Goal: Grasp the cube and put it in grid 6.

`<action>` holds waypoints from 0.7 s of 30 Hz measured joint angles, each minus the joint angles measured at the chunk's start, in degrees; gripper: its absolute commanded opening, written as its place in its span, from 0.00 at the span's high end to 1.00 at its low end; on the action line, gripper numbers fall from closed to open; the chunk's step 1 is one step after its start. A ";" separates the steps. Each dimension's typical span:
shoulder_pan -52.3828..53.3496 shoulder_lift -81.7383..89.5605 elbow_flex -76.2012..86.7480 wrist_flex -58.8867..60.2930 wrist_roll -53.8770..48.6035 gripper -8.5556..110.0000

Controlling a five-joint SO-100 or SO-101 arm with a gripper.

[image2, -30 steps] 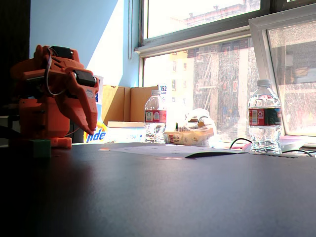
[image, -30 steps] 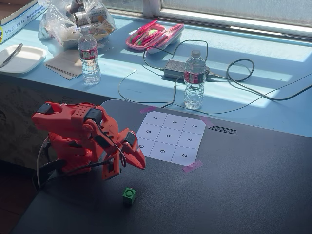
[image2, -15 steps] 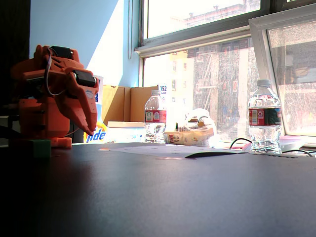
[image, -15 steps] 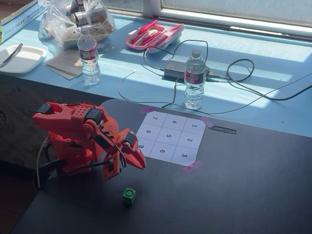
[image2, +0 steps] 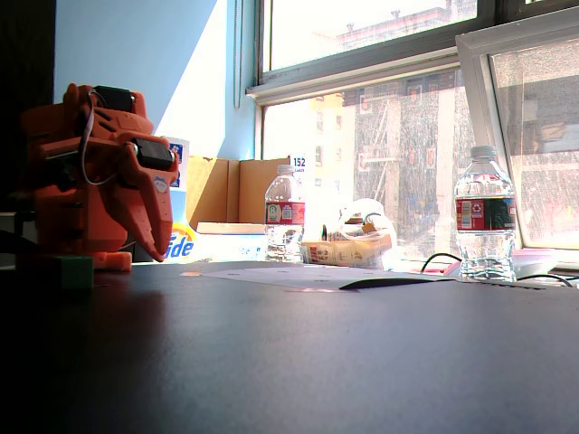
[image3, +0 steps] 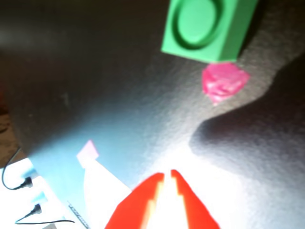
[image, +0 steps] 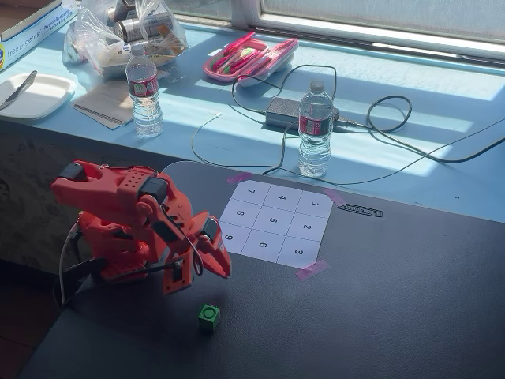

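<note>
I am seeing the cube (image: 209, 316) sitting on the dark table (image: 394, 300), apart from the gripper (image: 222, 270), which is hanging above the surface up and slightly to the right of it in a fixed view; nothing is touching the cube. In the wrist view the cube (image3: 207, 26) is lying at the top of the picture with its round mark facing up, while the two red fingertips (image3: 150, 191) are poking in from the bottom edge, well apart from it, with a small pink scrap (image3: 223, 82) just below the cube. The fingers are standing nearly together with only a thin slit between them, and they are carrying nothing. In the low fixed view the cube (image2: 76, 269) is resting on the table in front of the arm's base, and the gripper (image2: 156, 244) is pointing down to its right. Grid 6 (image: 263, 245) is lying bare on the numbered sheet (image: 274, 223), to the upper right of the cube in the high fixed view. On the blue counter behind, a pink case (image: 251, 57) is lying open with pens inside, and a clear plastic bag (image: 126, 31) is holding cans.
</note>
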 measured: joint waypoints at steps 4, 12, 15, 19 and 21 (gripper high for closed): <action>0.09 -5.45 -3.52 2.46 0.00 0.85; 0.44 -14.77 -14.33 9.32 0.00 0.84; 1.58 -19.95 -19.25 11.43 0.00 0.82; 4.22 -26.72 -24.87 12.66 0.00 0.80; 5.98 -30.23 -27.51 12.83 0.00 0.78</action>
